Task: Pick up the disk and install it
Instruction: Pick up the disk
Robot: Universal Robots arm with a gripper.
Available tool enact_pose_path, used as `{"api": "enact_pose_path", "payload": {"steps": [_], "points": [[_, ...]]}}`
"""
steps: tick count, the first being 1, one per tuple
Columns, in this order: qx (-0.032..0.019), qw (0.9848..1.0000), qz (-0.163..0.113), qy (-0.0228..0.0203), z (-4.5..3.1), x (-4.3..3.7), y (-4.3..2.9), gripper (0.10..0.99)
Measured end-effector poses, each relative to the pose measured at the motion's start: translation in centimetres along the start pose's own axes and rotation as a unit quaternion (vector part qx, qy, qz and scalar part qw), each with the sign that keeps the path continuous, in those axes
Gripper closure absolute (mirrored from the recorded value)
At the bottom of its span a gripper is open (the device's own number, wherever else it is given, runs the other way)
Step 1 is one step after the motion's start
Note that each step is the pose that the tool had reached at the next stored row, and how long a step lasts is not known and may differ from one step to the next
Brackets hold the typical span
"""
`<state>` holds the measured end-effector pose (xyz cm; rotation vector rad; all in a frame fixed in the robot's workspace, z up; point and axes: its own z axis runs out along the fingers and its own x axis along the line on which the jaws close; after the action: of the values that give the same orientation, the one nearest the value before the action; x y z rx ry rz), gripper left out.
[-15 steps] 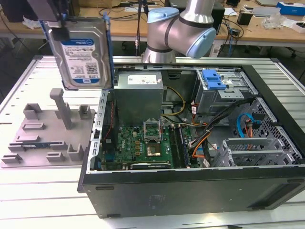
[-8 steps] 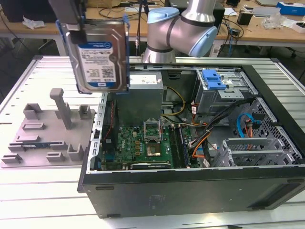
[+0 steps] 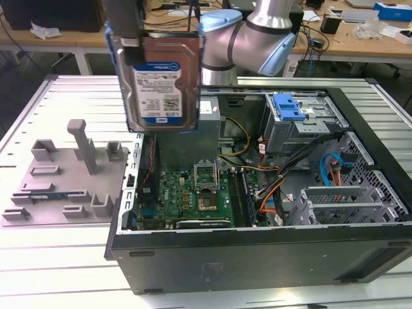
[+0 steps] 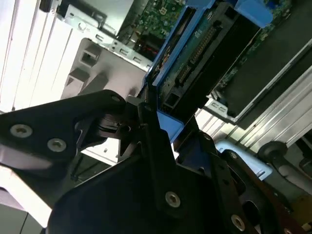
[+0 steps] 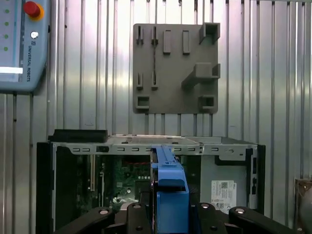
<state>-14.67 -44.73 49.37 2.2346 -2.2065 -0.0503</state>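
Silver, with a white-and-blue label and blue bracket, the disk hangs upright over the open computer case, at eleven o'clock in the exterior view. The gripper is clamped on its bracket. The second wrist view shows its connector edge.

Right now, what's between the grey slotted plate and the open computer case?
Only a bare strip of the ribbed metal table; the first wrist view shows it.
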Motion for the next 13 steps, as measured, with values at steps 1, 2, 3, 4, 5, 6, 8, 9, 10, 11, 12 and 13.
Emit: {"api": "enact_pose_path", "payload": {"steps": [1, 2, 3, 4, 5, 6, 8, 9, 10, 11, 12, 13], "points": [[0.0000, 1.0000, 0.000, -0.0001, -0.03, 0.18, -0.36, 0.718], [0.0000, 1.0000, 0.000, -0.0003, -0.10, 0.62, -1.24, 0.718], [0.0000, 1.0000, 0.000, -0.0005, -0.15, 0.90, -1.80, 0.718], [0.0000, 1.0000, 0.000, -0.0006, -0.18, 1.13, -2.25, 0.718], [0.0000, 1.0000, 0.000, -0.0008, -0.23, 1.44, -2.87, 0.718], [0.0000, 1.0000, 0.000, -0.0009, -0.26, 1.65, -3.29, 0.718], [0.0000, 1.0000, 0.000, -0.0014, -0.35, 2.33, -4.66, 0.718], [0.0000, 1.0000, 0.000, -0.0016, -0.41, 2.75, -5.47, 0.718], [0.0000, 1.0000, 0.000, -0.0019, -0.47, 3.17, -6.32, 0.718], [0.0000, 1.0000, 0.000, -0.0023, -0.51, 3.54, -7.06, 0.718], [0.0000, 1.0000, 0.000, -0.0024, -0.54, 3.75, -7.48, 0.718], [0.0000, 1.0000, 0.000, -0.0028, -0.57, 4.07, -8.13, 0.718]]}}
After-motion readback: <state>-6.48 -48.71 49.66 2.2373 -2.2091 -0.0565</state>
